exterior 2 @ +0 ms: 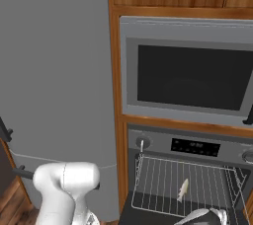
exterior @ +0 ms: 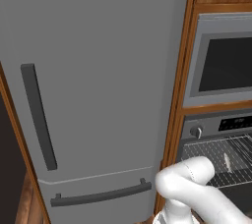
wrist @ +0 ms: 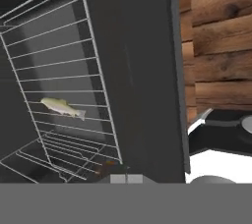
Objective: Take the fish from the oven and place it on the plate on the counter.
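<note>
The oven (exterior 2: 188, 145) stands open, with its knob (exterior: 196, 132) and dark display (exterior 2: 195, 146) above the cavity. The fish (exterior 2: 183, 189), small, pale and slender, lies on the wire rack (exterior 2: 163, 179); it also shows as the fish (exterior: 227, 161) and the fish (wrist: 63, 107). My gripper (wrist: 118, 171) is low in front of the cavity, beside the lowered dark door (wrist: 138, 70), well apart from the fish. Its tips sit close together, shut, with nothing between them. My hand (exterior 2: 205, 217) shows just below the rack's front. The plate and the counter are out of view.
A tall grey fridge (exterior: 93, 70) with dark handles stands left of the oven beside a wooden column (exterior: 179, 85). A grey-framed dark-windowed unit (exterior 2: 190, 71) sits above the oven. Wire side rails line the cavity's walls. Wooden floor (wrist: 221, 46) runs beside the door.
</note>
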Tool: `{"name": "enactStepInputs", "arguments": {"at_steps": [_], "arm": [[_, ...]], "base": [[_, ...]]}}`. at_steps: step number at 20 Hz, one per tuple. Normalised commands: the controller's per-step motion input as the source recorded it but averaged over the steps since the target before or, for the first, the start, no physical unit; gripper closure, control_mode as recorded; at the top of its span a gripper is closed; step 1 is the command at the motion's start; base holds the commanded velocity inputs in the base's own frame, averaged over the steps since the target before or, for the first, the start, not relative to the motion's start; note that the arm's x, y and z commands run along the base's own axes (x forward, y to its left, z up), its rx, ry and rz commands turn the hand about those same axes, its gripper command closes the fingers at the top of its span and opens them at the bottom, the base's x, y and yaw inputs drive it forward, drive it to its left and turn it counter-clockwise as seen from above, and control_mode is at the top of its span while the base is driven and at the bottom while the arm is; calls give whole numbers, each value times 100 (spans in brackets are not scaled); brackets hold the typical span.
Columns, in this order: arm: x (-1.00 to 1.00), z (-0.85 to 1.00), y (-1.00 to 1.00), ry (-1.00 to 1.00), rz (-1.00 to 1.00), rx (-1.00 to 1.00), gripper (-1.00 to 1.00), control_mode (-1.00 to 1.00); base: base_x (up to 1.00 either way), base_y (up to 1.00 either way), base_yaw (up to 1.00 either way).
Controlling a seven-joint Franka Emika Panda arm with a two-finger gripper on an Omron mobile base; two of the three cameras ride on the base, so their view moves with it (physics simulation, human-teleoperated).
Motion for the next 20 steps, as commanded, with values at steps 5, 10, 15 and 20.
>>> {"name": "enactStepInputs", "arguments": {"at_steps": [5,10,15,20], "arm": [[0,99,17,-1,20,-3,100,-100],[20,58,30,0,25,-9,100,-100],[59,2,57,7,34,-26,100,-100],[52,-28,64,1,27,-33,100,-100]], "base": [[0,0,0],[0,0,0],[0,0,0],[0,0,0]]}}
